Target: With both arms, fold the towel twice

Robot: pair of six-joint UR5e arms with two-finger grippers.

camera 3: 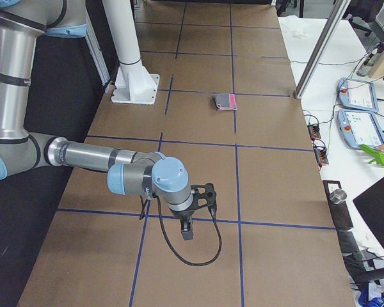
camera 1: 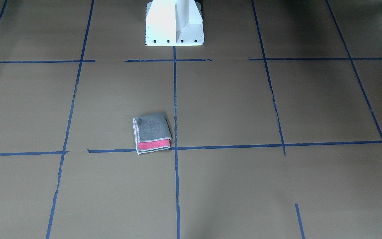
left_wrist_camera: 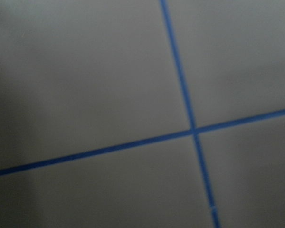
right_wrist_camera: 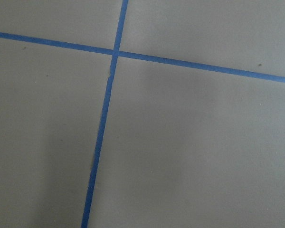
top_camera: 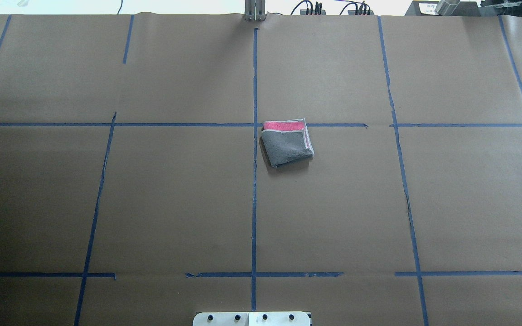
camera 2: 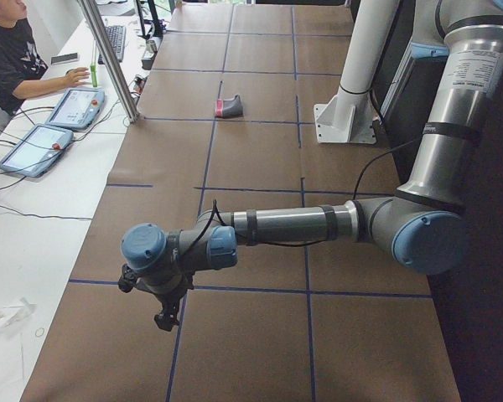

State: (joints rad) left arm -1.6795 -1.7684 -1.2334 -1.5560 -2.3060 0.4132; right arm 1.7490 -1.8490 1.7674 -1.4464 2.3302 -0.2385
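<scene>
The left claw (camera 2: 162, 321) is seen only in the side view from the table's left end, hanging well above the table (top_camera: 175, 194) at the end of the left arm (camera 2: 293, 224). It is wide open. The same holds for the right claw (camera 3: 187, 233), which is shown only from the table's right end, pointed down over a blue tape line (camera 3: 275, 224) at the end of the right arm (camera 3: 89, 155). Nothing is seen held in either claw, and only brown table covering and crossed tape are shown in the two wrist views. Both claws are kept well apart from the towel (top_camera: 287, 142), one towards each end of the table. The towel is found near the table's middle, just to the robot's right of the central tape line (top_camera: 254, 203), with its far edge laid over a crossing line. It is gathered into a small, thick, roughly square packet with the grey face uppermost, and a pink strip (camera 1: 153, 144) and a pale stitched border are exposed along the edge away from the white pedestal (camera 1: 174, 23). From the stacked layers it is judged that both folds have been made and the task is essentially done. At most, the slightly uneven overlap could be squared up.
</scene>
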